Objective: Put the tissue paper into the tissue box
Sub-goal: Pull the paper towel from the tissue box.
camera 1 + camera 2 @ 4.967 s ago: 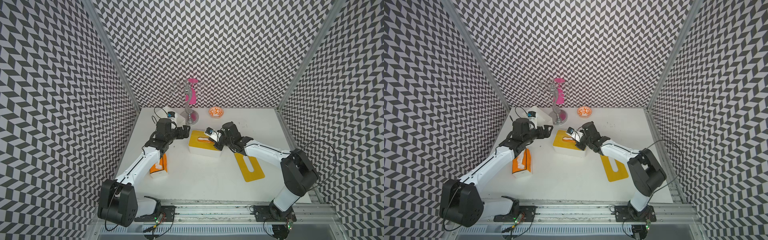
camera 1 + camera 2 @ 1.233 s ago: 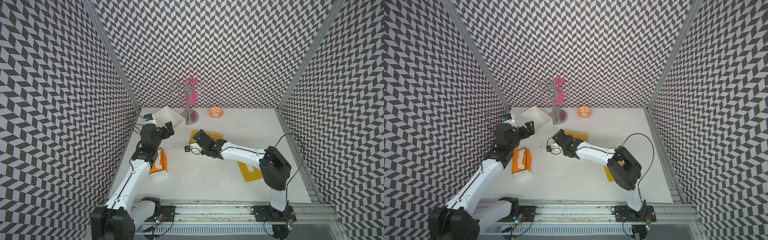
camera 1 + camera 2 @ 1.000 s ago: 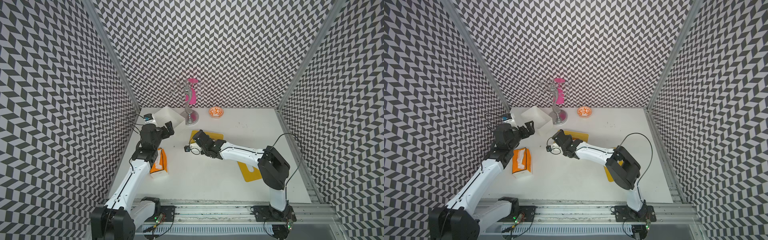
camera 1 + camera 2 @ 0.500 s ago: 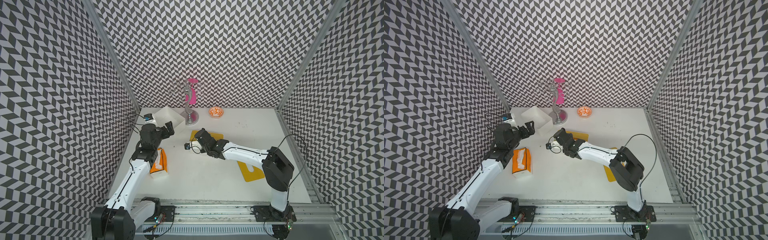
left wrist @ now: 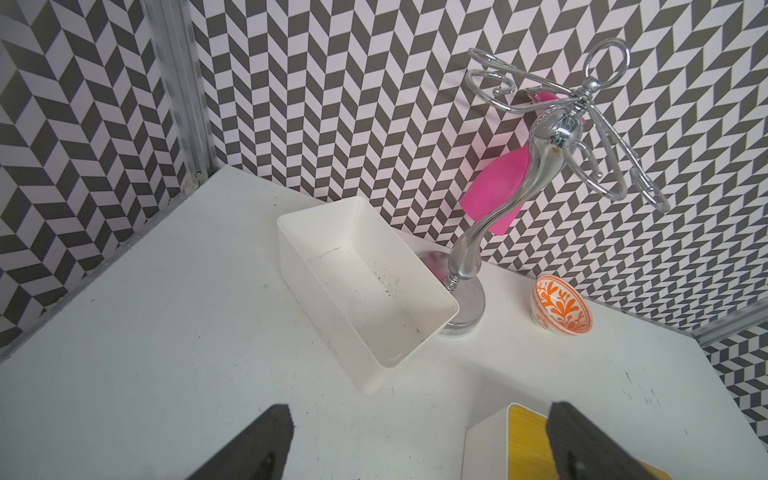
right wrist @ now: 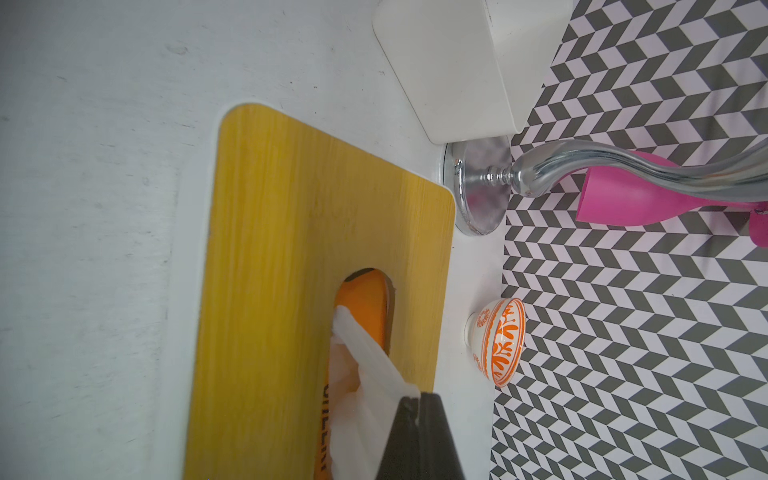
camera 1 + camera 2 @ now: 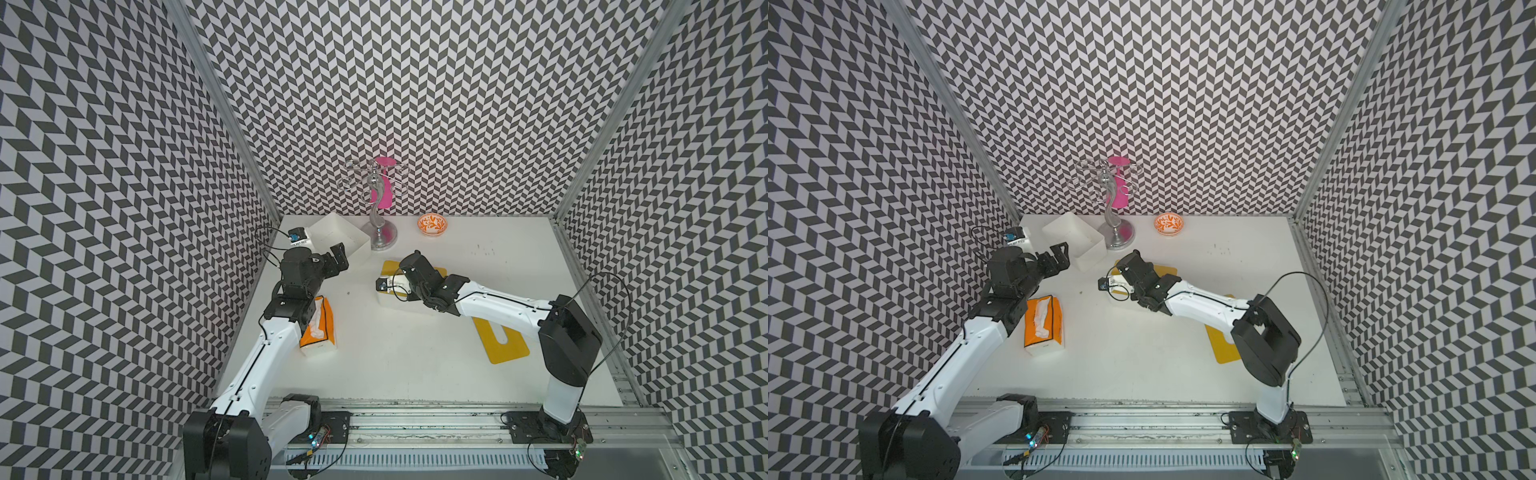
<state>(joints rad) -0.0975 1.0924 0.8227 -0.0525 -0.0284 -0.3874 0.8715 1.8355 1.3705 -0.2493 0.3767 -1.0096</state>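
The right gripper (image 6: 417, 401) is down over the tissue box (image 7: 394, 301) in the middle of the table. Its fingers are pressed together on a strand of white tissue paper (image 6: 363, 361). The paper runs from that pinch into the oval slot of the box's yellow lid (image 6: 299, 199), and through the slot an orange pack (image 6: 363, 299) shows inside the box. So the tissue is partly in and partly out, with its upper end held above the lid.

Over on the left, the left gripper (image 5: 417, 409) hangs above the table with its fingers spread wide, just on the near side of the white bin (image 5: 320, 299). That bin sits at the far left with only dark specks on its floor. The silver stand (image 7: 380, 241) has its base just beside the bin's right wall. The small orange-patterned bowl (image 7: 432, 225) sits further right, close to the far wall (its inside shows only the painted pattern).

At the near left, beside the left arm, a loose tissue pack (image 7: 1054, 328) lies flat with white tissue showing along its top opening. A yellow slotted board (image 7: 511, 351) lies on the right, partly under the right arm.
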